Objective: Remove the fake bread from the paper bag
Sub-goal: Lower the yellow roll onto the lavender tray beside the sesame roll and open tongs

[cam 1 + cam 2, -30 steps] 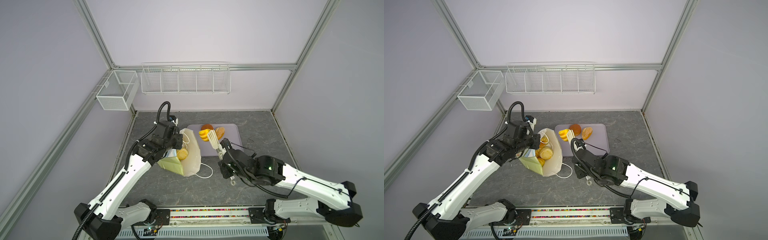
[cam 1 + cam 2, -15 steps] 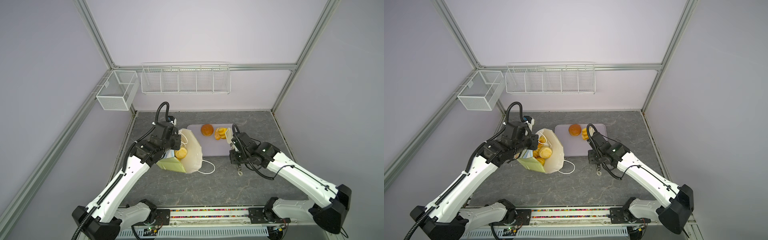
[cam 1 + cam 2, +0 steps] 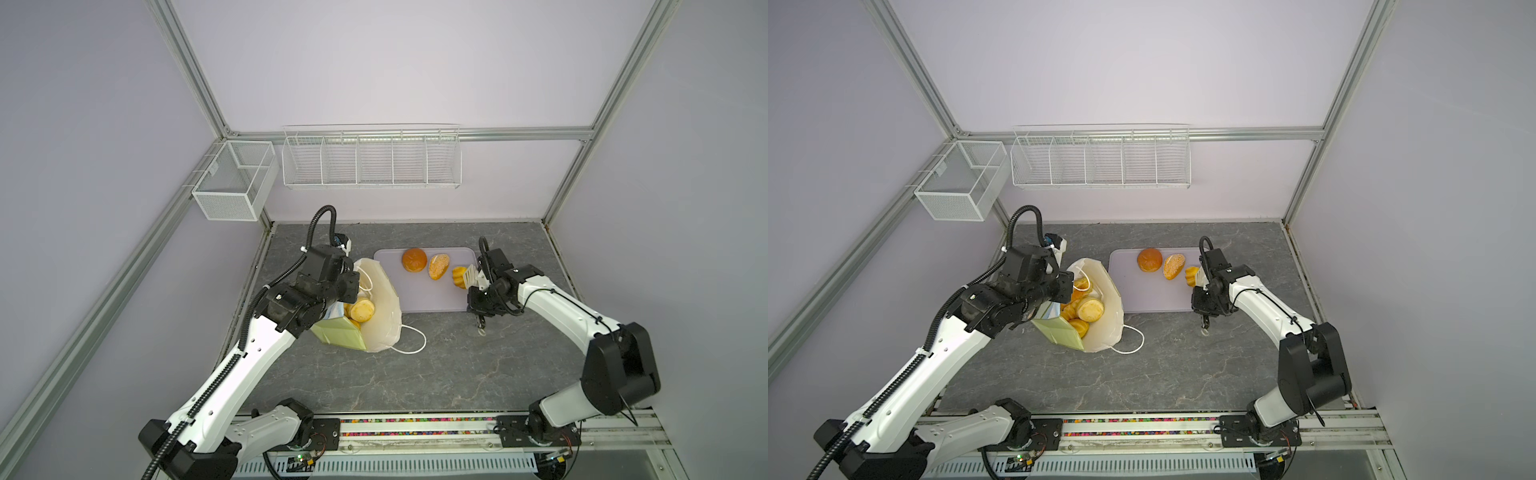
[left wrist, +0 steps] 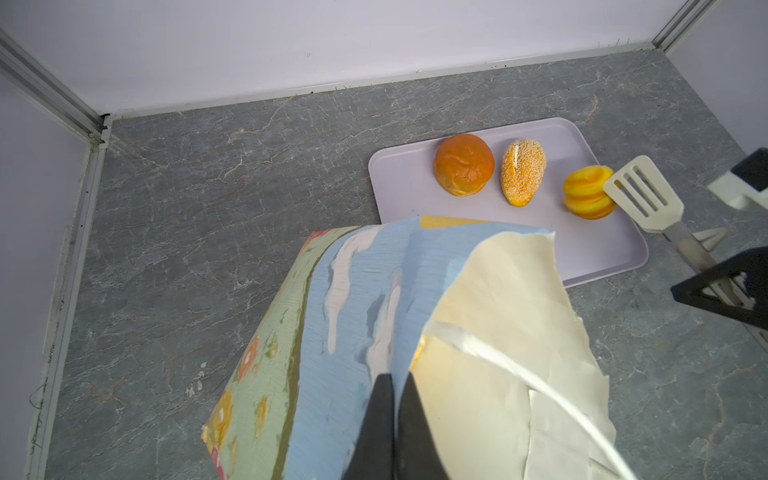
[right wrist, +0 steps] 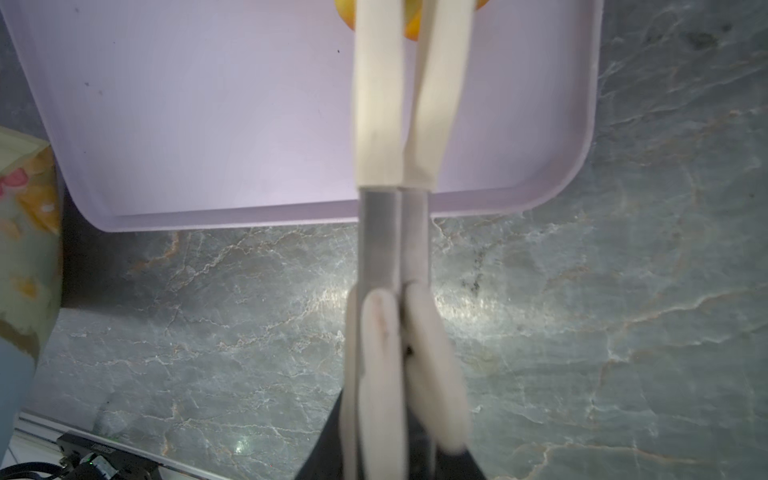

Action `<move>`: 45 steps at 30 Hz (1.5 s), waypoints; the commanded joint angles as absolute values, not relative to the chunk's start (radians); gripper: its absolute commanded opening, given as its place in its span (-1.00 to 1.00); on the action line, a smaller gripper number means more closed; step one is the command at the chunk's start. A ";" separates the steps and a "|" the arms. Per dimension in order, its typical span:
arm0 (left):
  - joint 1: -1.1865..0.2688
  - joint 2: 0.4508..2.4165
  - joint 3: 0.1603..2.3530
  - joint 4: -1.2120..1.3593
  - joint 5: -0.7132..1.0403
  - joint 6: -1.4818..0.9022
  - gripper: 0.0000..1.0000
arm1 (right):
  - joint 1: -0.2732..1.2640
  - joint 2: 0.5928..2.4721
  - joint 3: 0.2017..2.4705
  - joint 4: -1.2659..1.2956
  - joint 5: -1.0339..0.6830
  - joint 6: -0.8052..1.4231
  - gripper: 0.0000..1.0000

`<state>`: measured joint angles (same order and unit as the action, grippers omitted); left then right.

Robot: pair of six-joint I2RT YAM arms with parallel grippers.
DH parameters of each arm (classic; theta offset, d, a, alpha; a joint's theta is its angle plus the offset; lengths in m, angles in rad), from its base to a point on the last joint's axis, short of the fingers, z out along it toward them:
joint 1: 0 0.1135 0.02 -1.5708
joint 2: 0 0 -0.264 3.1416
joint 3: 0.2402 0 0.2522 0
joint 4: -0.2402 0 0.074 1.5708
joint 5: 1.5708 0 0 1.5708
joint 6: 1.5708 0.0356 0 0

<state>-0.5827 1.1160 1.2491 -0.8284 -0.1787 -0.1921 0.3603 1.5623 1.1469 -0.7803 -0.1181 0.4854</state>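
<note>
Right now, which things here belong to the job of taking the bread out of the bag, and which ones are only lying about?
Belong to the job:
- bag
- breads inside it
- bun
- seeded roll
- striped roll
- tongs
- tray

Only lying about:
- wire rack on the wall
- mesh basket on the wall

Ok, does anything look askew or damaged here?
The tall green-and-blue paper gift bag leans sideways, pinched at its rim by the left gripper. Its white lining edge looks ragged and creased, and one white cord handle trails on the grey table.
</note>
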 commanded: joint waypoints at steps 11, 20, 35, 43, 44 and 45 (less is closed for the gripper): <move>-0.583 1.084 1.228 -0.821 -0.183 -0.150 -1.00 | 0.268 1.799 1.365 -0.769 -0.217 0.411 -0.70; -0.583 1.085 1.212 -0.810 -0.183 -0.140 -1.00 | 0.265 1.826 1.451 -0.836 -0.142 0.374 -0.41; -0.583 1.067 1.206 -0.818 -0.169 -0.094 -1.00 | 0.266 1.747 1.458 -0.851 -0.064 0.341 -0.35; -0.583 1.060 1.198 -0.819 -0.162 -0.090 -1.00 | 0.268 1.712 1.443 -0.856 -0.039 0.327 -0.34; -0.583 1.060 1.197 -0.817 -0.161 -0.091 -1.00 | 0.270 1.705 1.442 -0.855 -0.030 0.325 -0.34; -0.583 1.060 1.195 -0.818 -0.158 -0.090 -1.00 | 0.271 1.698 1.439 -0.855 -0.023 0.324 -0.34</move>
